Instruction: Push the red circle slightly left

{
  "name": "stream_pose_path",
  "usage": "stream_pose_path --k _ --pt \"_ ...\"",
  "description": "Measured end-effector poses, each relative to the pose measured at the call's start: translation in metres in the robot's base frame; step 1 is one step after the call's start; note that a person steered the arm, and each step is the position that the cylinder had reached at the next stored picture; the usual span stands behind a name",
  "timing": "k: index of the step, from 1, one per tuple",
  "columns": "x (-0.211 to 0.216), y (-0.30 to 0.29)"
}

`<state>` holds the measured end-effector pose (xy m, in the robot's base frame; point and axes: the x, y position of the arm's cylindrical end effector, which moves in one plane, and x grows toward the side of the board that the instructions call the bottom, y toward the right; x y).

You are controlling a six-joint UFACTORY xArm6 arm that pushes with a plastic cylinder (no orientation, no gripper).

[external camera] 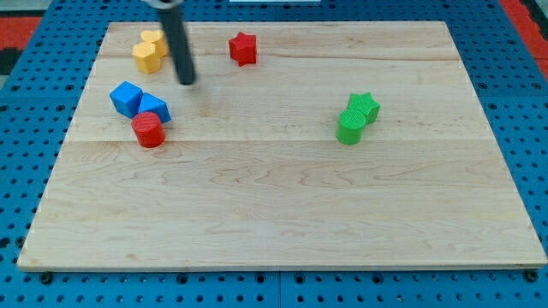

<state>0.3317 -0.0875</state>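
We find a wooden board [282, 214] on a blue pegboard [34, 51], and our rod [177, 38] descends from the view's top, my tip [187, 82] resting on bare wood; it carries no jaws, so nothing is pinched. The red circle [148, 130] sits at the view's left, touching a blue block [155, 109] beside a blue cube [126, 98], below-left of my tip. Two yellow blocks [149, 51], a red star [243, 48] and a green pair [356, 117] lie apart.

Tip: my tip [187, 82] rests on the tabletop [282, 214], just right of the yellow blocks [150, 51] and above the blue ones.
Red circle [148, 130]: touching the blue blocks [139, 102] at their lower right.
Red star [243, 48]: near the view's top.
Green blocks [357, 117]: a touching pair at the view's right.
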Motion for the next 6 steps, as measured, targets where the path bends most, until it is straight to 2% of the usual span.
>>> stream_pose_path --k 1,4,5,6 --pt "0.0 0.062" --pt "0.0 0.063" --pt "0.029 0.049" --pt "0.083 0.004"
